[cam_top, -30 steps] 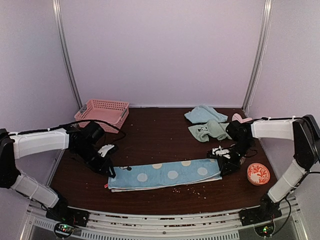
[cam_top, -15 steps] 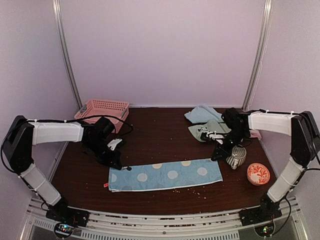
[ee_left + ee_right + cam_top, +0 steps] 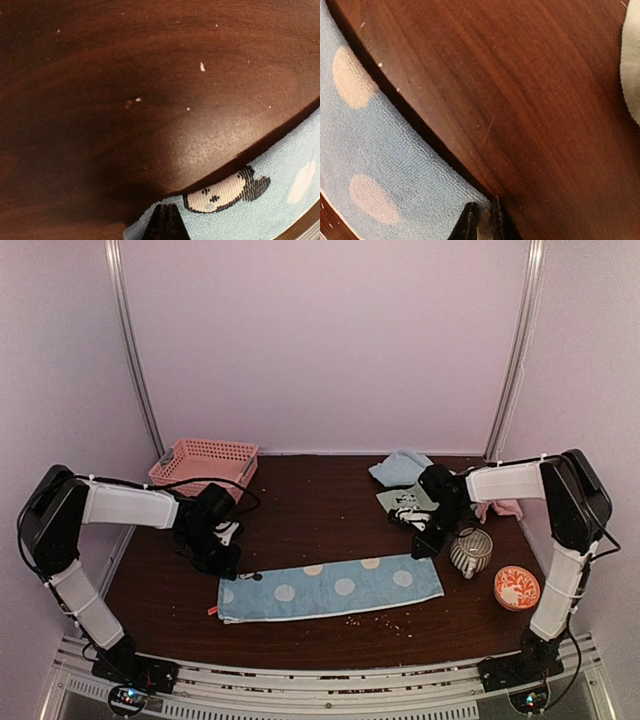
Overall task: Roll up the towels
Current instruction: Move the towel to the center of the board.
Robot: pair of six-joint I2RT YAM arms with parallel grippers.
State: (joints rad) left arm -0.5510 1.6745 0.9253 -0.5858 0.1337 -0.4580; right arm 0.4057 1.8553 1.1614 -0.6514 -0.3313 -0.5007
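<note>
Close view looking down from my left wrist onto a dark brown wooden table [image 3: 100, 75], its grain running across the frame, with a soft patch of glare near the middle. A few tiny pale crumbs [image 3: 202, 66] are scattered on the wood. A light blue towel [image 3: 280, 200] fills the lower right corner, its edge casting a dark shadow. Near that edge sits a small cartoon animal face [image 3: 225, 192], pale with dark ears. A pale round spot [image 3: 305, 181] shows at the far right. My left gripper [image 3: 167, 222] pokes in at bottom centre, its dark tips pressed together at the towel's edge; I cannot tell whether cloth is pinched.
</note>
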